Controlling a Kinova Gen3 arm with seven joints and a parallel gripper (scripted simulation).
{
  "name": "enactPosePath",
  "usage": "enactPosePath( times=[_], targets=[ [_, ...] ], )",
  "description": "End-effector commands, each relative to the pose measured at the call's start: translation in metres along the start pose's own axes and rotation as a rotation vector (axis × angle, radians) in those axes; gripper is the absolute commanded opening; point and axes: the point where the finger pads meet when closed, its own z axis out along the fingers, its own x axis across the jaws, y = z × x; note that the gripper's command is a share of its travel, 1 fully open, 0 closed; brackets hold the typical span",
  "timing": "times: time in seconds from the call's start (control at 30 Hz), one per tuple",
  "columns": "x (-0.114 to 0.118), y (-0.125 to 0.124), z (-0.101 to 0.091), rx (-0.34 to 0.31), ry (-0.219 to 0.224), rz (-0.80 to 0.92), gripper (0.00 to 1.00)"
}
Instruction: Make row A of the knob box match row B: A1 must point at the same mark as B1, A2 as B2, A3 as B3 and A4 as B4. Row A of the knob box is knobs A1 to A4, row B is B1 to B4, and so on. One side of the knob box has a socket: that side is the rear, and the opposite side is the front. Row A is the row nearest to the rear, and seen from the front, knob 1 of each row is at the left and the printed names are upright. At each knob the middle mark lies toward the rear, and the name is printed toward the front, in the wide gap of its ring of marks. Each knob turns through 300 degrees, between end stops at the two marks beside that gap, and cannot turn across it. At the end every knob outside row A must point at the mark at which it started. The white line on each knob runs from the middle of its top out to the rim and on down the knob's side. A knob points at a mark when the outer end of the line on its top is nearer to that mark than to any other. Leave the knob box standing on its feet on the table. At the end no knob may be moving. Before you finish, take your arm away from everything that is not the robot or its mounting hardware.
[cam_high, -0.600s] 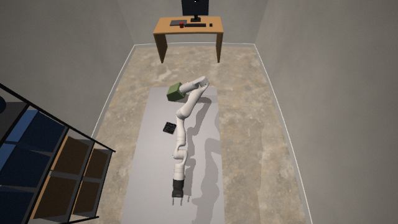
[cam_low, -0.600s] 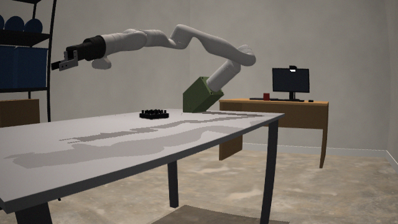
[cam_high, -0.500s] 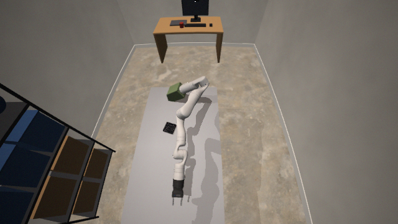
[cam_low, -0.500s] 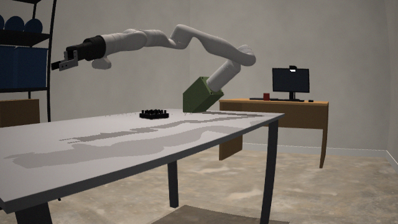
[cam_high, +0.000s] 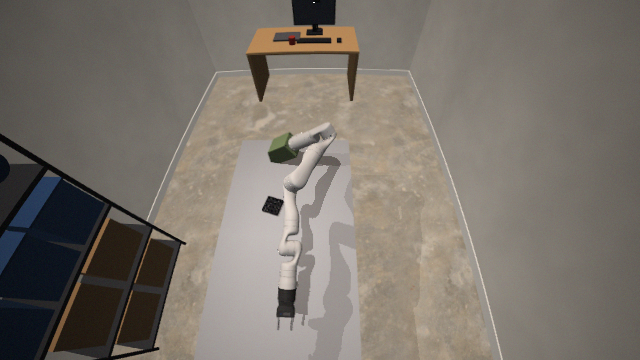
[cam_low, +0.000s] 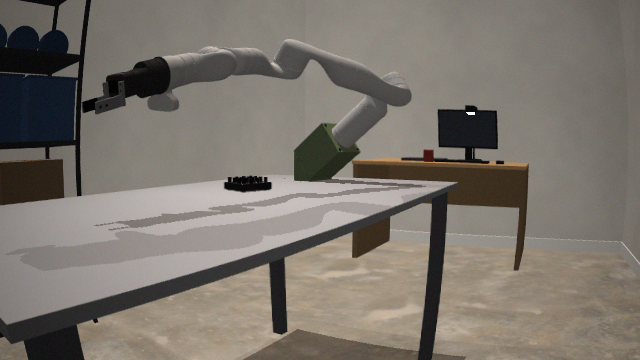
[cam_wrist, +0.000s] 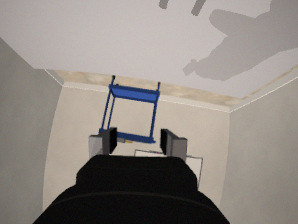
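Observation:
The knob box (cam_high: 275, 205) is a small black box with several knobs, standing on the grey table to the left of my arm; it also shows in the exterior view (cam_low: 247, 183). Its knob lines and printed names are too small to read. My gripper (cam_high: 284, 323) is open and empty, stretched out level, high above the table's near end and far from the box. In the exterior view the gripper (cam_low: 95, 104) points toward the shelf. In the wrist view the two fingers stand apart with nothing between them; the box is not in that view.
My green base block (cam_high: 280, 148) sits at the table's far end. A shelf with blue and brown bins (cam_high: 60, 270) stands left of the table. A wooden desk with a monitor (cam_high: 303, 42) is at the back wall.

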Motion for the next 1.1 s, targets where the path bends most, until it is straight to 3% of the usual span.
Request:
enactPosePath(
  times=[0.0,0.5,0.73,1.0,1.07],
  targets=[
    [-0.001,0.006,-0.001,-0.007,-0.002,-0.001,1.0],
    [-0.001,0.014,-0.005,-0.018,0.006,-0.089,1.0],
    [0.001,0.026,-0.012,-0.036,0.023,-0.247,1.0],
    [0.006,0.041,-0.029,-0.062,0.063,-0.54,1.0],
    [0.006,0.041,-0.029,-0.062,0.063,-0.54,1.0]
  ],
)
